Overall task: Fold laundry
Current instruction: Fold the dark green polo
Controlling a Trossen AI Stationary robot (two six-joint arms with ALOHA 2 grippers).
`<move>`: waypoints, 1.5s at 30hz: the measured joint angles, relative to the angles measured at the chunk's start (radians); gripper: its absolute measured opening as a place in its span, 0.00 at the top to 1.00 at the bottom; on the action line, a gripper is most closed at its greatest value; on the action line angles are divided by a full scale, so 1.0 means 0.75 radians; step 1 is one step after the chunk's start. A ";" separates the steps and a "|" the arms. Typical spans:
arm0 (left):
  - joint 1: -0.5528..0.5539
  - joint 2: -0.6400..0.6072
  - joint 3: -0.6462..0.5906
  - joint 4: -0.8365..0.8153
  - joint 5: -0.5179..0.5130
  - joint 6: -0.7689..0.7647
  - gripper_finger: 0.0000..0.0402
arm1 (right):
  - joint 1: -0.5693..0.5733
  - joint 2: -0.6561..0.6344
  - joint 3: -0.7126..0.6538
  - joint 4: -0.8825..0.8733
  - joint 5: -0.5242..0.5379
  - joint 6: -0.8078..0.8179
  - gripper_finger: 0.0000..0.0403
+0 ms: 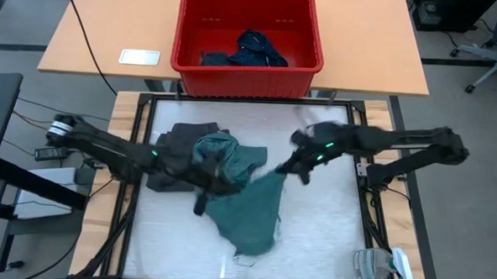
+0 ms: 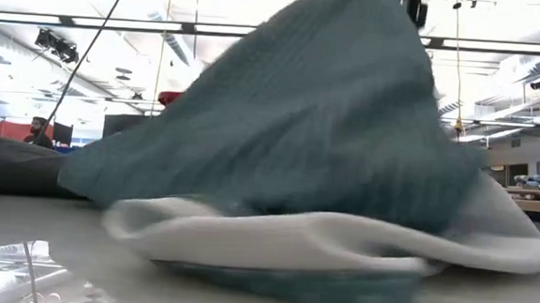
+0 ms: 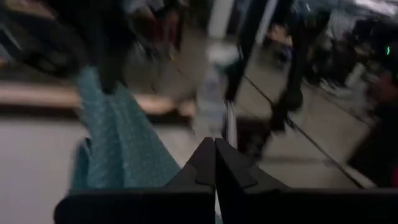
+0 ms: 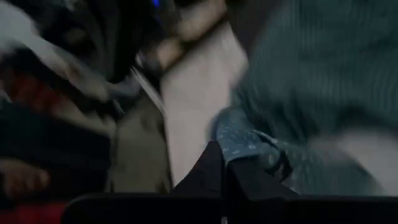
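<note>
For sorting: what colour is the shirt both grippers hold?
Teal-green shirt, finely dotted; high view.

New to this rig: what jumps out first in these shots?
The teal-green shirt sprawled mid-table, lifted between both arms; in the low view it fills the frame like a tent. The right claw is shut on its upper edge; the left claw is shut at its left side. Behind, a red basket holds more dark laundry.

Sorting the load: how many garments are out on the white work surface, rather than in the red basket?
2 visible: the teal-green dotted shirt at the centre, and a charcoal grey garment bunched partly under its left edge. More may be hidden beneath them.
</note>
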 joint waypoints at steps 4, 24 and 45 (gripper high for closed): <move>0.065 -0.092 0.052 -0.014 -0.044 -0.007 0.99 | -0.002 -0.117 0.001 0.117 0.124 0.025 1.00; 0.075 0.035 0.060 -0.164 -0.138 -0.349 0.61 | 0.079 -0.137 0.002 0.044 -0.040 0.072 1.00; 0.214 -0.081 0.061 -0.639 -0.226 -0.469 0.62 | 0.417 -0.044 0.001 -0.243 -0.640 -0.011 0.74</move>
